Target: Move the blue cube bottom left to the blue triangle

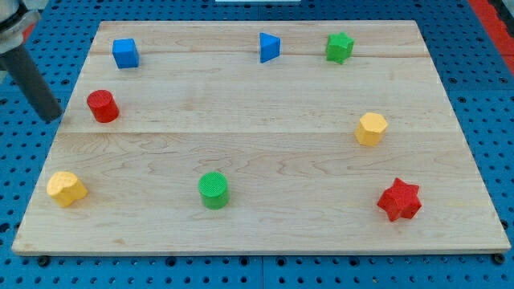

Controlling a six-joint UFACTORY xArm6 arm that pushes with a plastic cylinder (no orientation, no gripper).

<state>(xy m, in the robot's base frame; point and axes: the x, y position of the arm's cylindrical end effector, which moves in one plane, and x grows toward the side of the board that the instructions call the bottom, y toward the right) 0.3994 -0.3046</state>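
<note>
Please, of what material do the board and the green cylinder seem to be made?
The board looks like pale wood with a smooth matt finish: grain lines and seams between planks show. The green cylinder is probably plastic, perhaps 3D-printed: uniform bright colour, with fine parallel ridges on its top face. Neither can be confirmed from appearance alone.

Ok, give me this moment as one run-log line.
my tip: off board, view's left, beside red cylinder | blue cube: top left, untouched | blue triangle: top centre | push: not begun

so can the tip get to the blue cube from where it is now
Probably yes. My tip sits off the board's left edge, level with the red cylinder. The blue cube lies up and to the right, with bare board between them; the cylinder sits below that line.
</note>
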